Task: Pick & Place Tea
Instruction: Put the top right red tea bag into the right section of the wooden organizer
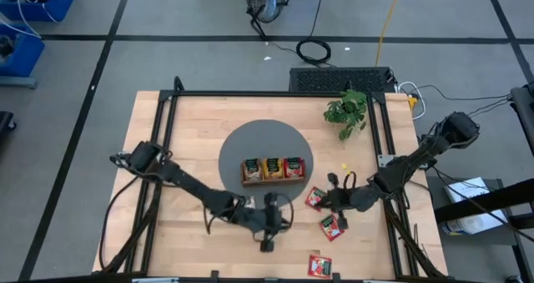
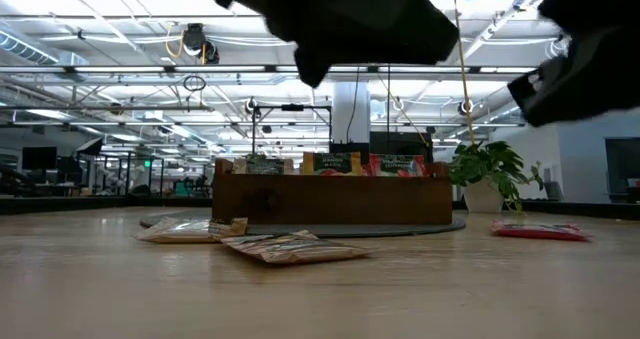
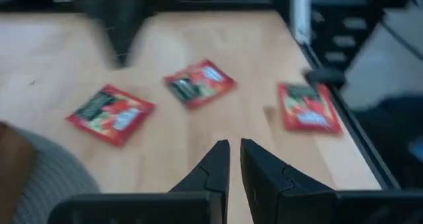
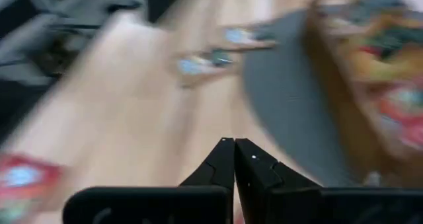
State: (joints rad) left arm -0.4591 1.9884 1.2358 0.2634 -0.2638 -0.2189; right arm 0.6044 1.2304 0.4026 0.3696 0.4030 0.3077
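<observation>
Three red tea packets (image 1: 315, 198) (image 1: 333, 225) (image 1: 320, 266) lie flat on the table's right near part; the left wrist view shows them too (image 3: 109, 113) (image 3: 198, 82) (image 3: 307, 107). Two beige packets (image 2: 190, 229) (image 2: 290, 247) lie in front of the tray, one at the mat's edge. The wooden tray (image 1: 271, 169) on the grey round mat (image 1: 242, 141) holds brown, yellow and red packets in its three compartments. My left gripper (image 3: 234, 151) hovers near the mat's near edge, slightly open with nothing in it. My right gripper (image 4: 234, 145) is shut above the red packets, also with nothing in it.
A small potted plant (image 1: 346, 112) stands at the table's far right. Black frame rails (image 1: 388, 141) run along the table's edges. Bare wood lies at the far left and near left (image 1: 183, 250) of the table.
</observation>
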